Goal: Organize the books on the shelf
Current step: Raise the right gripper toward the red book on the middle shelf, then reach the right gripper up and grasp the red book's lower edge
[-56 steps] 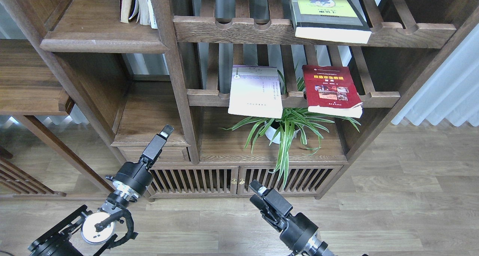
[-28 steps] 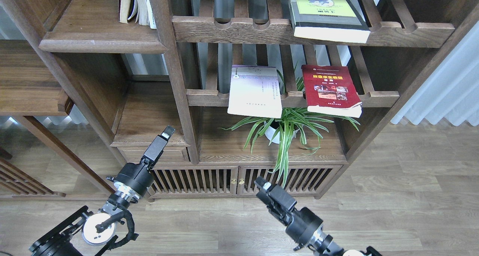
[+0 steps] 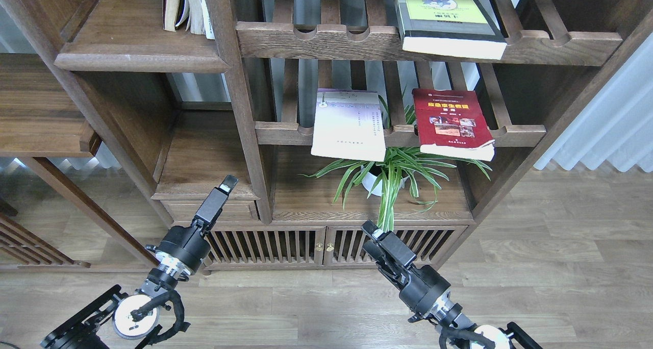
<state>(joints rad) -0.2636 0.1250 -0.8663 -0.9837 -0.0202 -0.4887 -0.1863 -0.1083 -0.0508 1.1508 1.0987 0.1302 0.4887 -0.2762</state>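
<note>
The right pincer (image 3: 376, 233) has moved forward toward the cabinet, nearer the plant (image 3: 390, 178); left pincer (image 3: 228, 181) unchanged. Neither holds anything; their opening can't be told. Books (image 3: 348, 124) stay on slatted racks.

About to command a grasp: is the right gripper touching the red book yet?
Apart. The head view shows the right gripper low before the cabinet doors, with plant leaves and open space separating it from the red book.
</note>
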